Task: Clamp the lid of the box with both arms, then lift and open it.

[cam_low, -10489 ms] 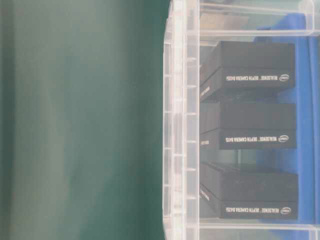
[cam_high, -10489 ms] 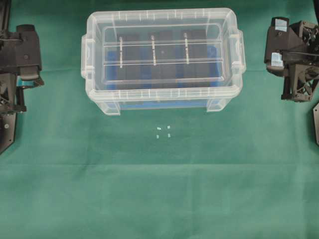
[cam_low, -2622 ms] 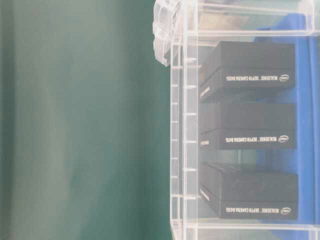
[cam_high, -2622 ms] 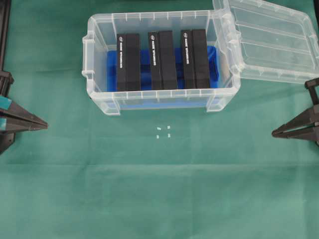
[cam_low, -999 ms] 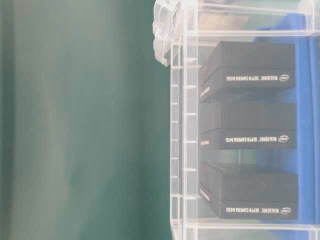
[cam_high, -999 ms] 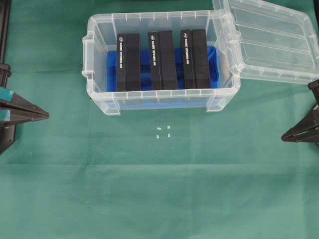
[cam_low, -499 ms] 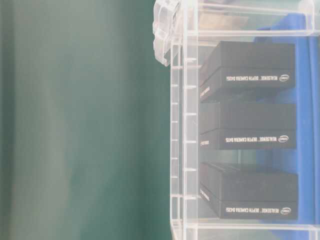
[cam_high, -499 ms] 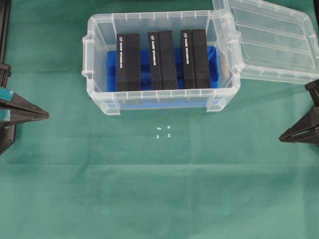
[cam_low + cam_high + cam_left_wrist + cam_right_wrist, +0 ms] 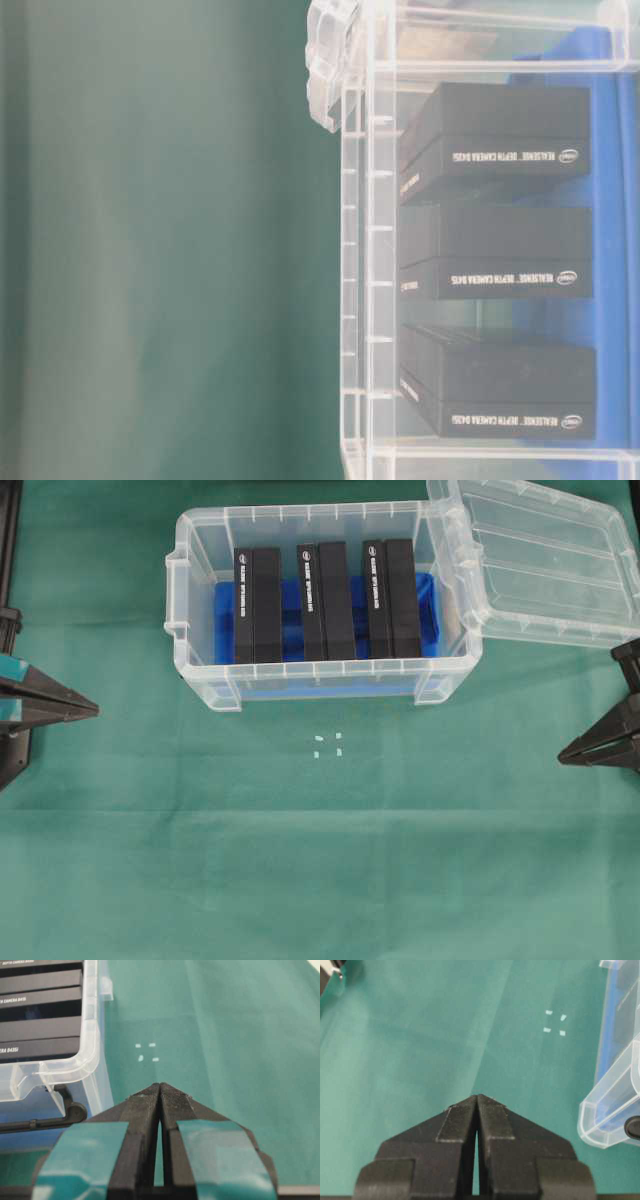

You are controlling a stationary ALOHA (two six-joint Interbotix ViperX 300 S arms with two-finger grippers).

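Beside the deep clear plastic box (image 9: 320, 595) we see the flat clear plastic lid (image 9: 545, 565) off, nearer our closed, empty right tool (image 9: 562, 757) than our closed, empty left tool (image 9: 92, 711).

Lid (image 9: 545, 560) cropped at the overhead view's top and right edges. Box (image 9: 480, 240) cut by the table-level frame's top, right and bottom. Both arms truncated at the overhead side edges. Print on the black blocks (image 9: 320, 600) too small to read overhead.
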